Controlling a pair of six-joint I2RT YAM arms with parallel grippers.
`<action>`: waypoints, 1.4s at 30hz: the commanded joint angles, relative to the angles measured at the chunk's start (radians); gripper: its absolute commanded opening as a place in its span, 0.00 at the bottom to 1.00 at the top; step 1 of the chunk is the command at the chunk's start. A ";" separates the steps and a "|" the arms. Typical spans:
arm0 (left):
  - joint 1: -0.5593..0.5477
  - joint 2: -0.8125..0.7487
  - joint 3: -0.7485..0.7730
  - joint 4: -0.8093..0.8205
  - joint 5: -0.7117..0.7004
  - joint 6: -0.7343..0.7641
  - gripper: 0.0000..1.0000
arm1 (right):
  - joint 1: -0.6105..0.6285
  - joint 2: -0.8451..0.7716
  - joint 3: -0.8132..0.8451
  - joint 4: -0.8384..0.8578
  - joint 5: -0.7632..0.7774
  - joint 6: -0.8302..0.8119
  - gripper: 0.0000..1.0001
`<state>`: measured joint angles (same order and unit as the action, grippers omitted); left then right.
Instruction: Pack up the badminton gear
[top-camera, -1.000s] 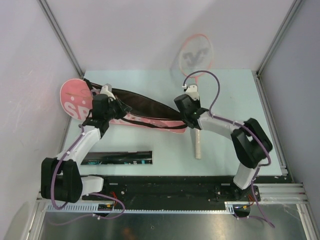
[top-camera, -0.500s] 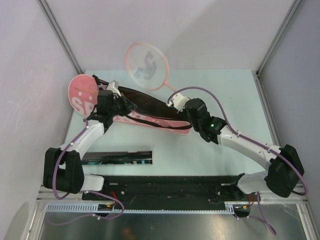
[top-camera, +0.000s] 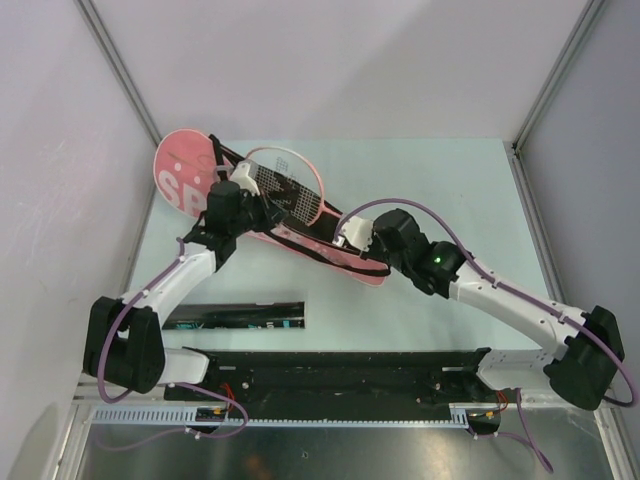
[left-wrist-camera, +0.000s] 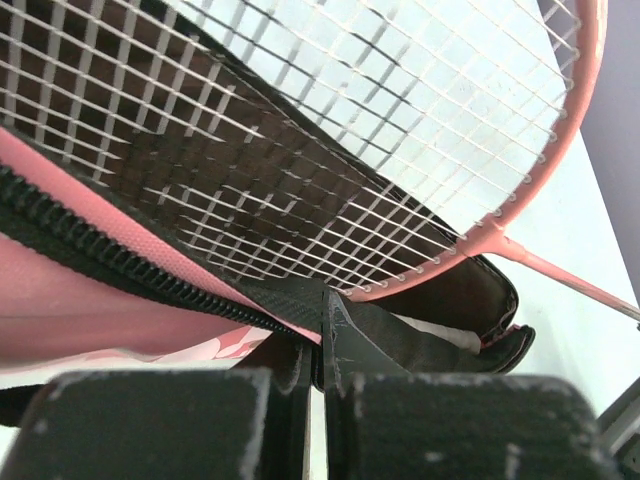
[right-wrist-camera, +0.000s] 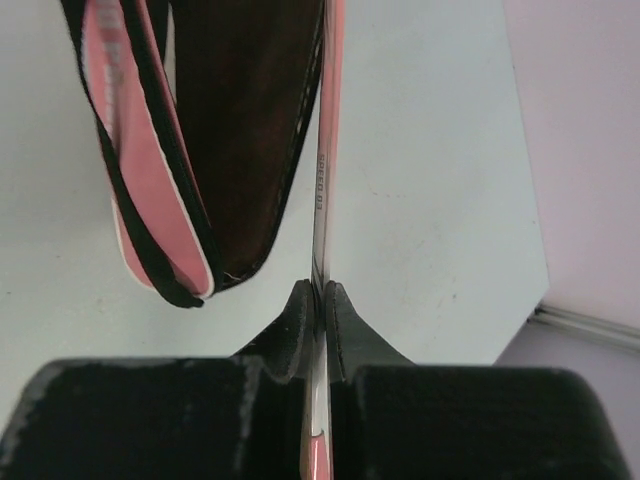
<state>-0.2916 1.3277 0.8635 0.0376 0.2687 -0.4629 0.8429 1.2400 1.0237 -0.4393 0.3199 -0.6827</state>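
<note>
The pink "SPORT" bag (top-camera: 185, 180) lies slantwise at the table's left, its dark opening facing up. My left gripper (top-camera: 248, 205) is shut on the bag's black zipper edge (left-wrist-camera: 200, 295) and holds it open. My right gripper (top-camera: 350, 232) is shut on the thin shaft (right-wrist-camera: 320, 180) of a pink-rimmed racket (top-camera: 288, 188). The racket's head (left-wrist-camera: 420, 110) hovers over the bag's opening, partly inside its mouth. The long black tube (top-camera: 235, 317) lies near the front left. Something pale shows deep inside the bag (left-wrist-camera: 435, 332). No shuttlecocks are in view.
The pale blue table (top-camera: 460, 190) is walled on the left, back and right. The bag's black strap (right-wrist-camera: 150, 170) hangs loose at its narrow end near my right gripper. A black rail (top-camera: 340, 375) runs along the front edge by the arm bases.
My right arm has swung the racket left and down, from beyond the table's back edge to over the bag's opening. My left gripper and the bag have shifted slightly right and back.
</note>
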 joint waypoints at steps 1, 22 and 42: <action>-0.026 -0.028 0.025 0.140 0.075 0.067 0.00 | -0.005 -0.002 0.042 0.051 -0.140 -0.029 0.00; -0.052 0.125 0.135 0.100 0.064 0.226 0.00 | -0.197 -0.053 0.036 0.088 -0.360 0.322 0.00; -0.029 0.111 0.114 0.097 0.363 0.329 0.00 | -0.272 0.143 -0.067 0.378 -0.725 0.425 0.00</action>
<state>-0.3176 1.4750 0.9428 0.0418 0.5129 -0.2001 0.5835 1.2873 0.9466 -0.2554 -0.2821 -0.2558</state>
